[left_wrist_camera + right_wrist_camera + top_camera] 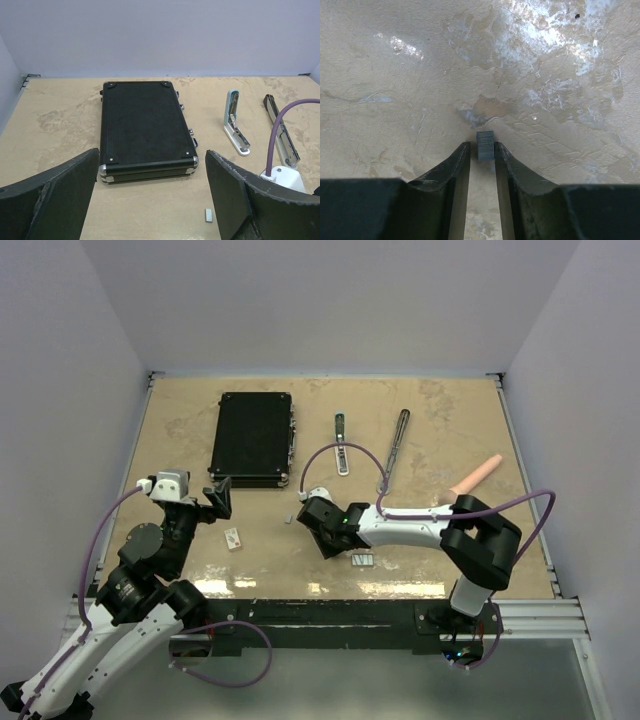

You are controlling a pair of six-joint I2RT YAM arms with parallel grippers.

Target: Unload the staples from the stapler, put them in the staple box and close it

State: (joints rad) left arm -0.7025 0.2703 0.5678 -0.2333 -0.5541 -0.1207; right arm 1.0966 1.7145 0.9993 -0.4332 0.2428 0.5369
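we see the right gripper (pixel 482 146) pointing straight down at the table (pixel 395 75), its fingers (pixel 455 170) standing nearly together. a small grey block of staples (pixel 485 144) sits right between the fingertips, touching one pad with a sliver of gap at the other, so we cannot tell whether it is pinched or only framed. just beside this gripper, on the side of its own arm's base, a strip of staples (pixel 363 560) lies flat. on its other side, toward the left arm, lies a loose grey block (pixel 288 518). beyond the gripper, farther up the table, a small open stapler and a long open one lie apart from each other, neither touched. the pink cylinder (pixel 477 475) lies well off past the right forearm.

the left gripper (pixel 151 152) hangs spread wide with nothing between its fingers. a white tile (pixel 233 538) lies near it on the base side. straight ahead, just past its fingertips, the black case (pixel 145 120) lies flat and closed. ahead and to its right are the two open staplers.
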